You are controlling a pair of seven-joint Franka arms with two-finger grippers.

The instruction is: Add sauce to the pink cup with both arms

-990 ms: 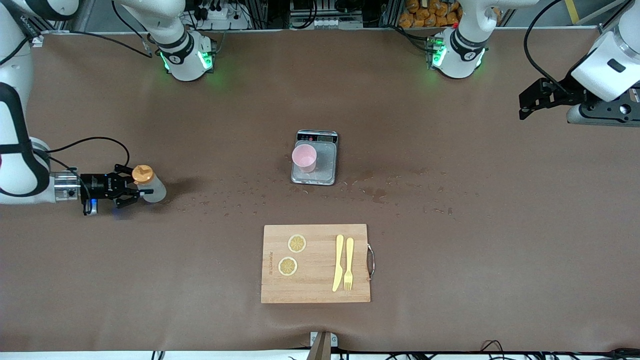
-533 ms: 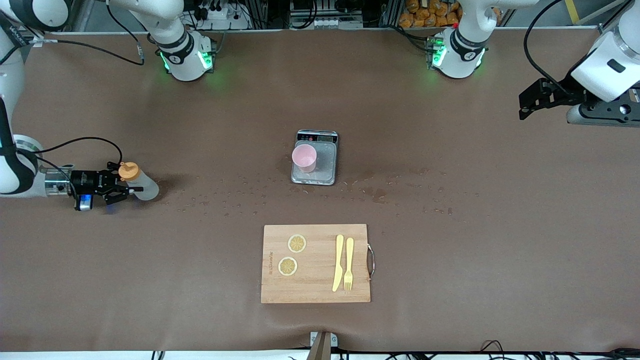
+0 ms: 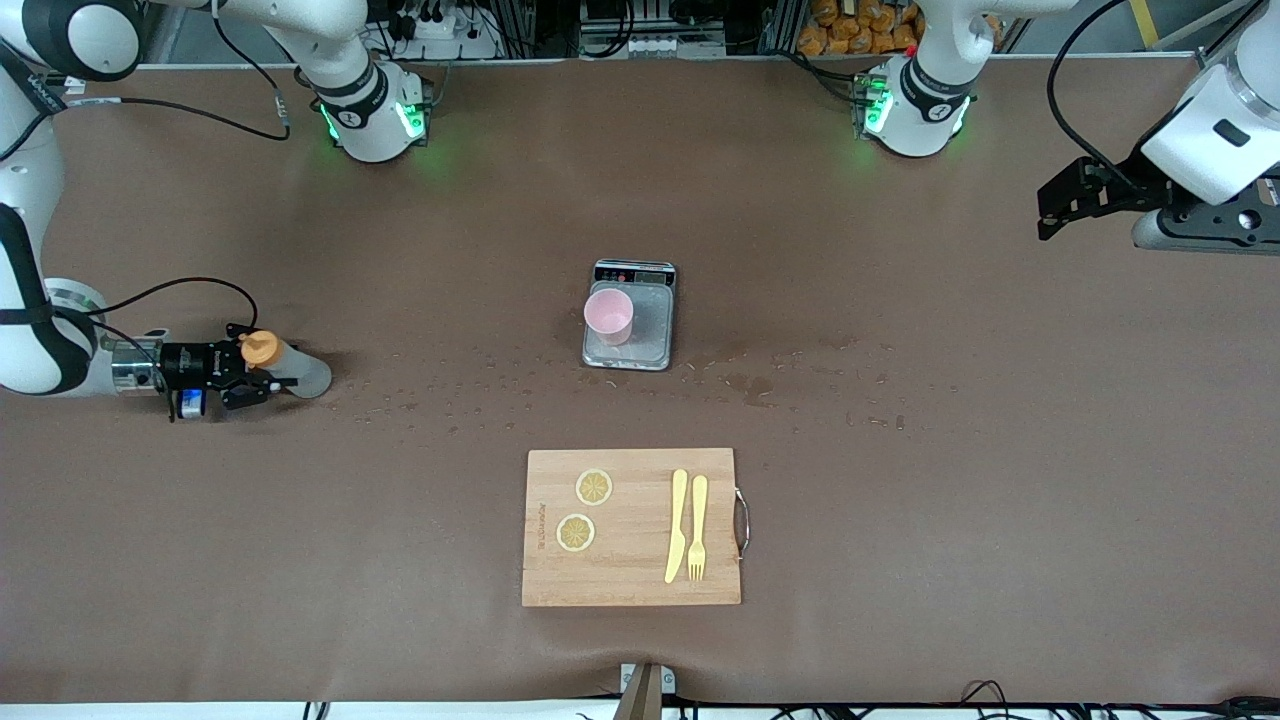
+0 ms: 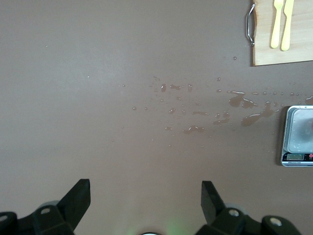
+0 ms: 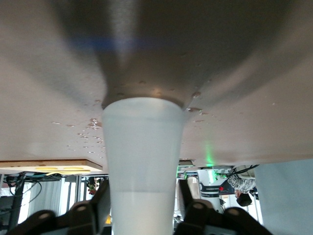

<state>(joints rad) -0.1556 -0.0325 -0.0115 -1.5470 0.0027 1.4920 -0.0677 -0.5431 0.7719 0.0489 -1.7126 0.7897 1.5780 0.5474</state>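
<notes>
The sauce [image 3: 300, 375], a whitish squeeze bottle with an orange cap [image 3: 258, 349], stands on the table at the right arm's end. My right gripper [image 3: 262, 372] reaches in sideways, a finger on each side of the bottle's upper part. In the right wrist view the sauce [image 5: 142, 161] fills the space between the fingers [image 5: 183, 198], with a thin gap showing beside it. The pink cup [image 3: 608, 316] stands on the grey scale [image 3: 652, 342] at mid-table. My left gripper [image 3: 1045, 212] waits open and empty, high over the left arm's end; the left wrist view shows it [image 4: 145, 196] over bare table.
A wooden cutting board [image 3: 632, 570] lies nearer the front camera than the scale, with two lemon slices [image 3: 594, 487], a yellow knife [image 3: 677, 525] and a yellow fork [image 3: 697, 525]. Spilled droplets [image 3: 760, 385] dot the table around the scale [image 4: 298, 142].
My right gripper carried the sauce toward the right arm's end, then set it down upright. Its fingers have loosened around the bottle. The left arm has not moved.
</notes>
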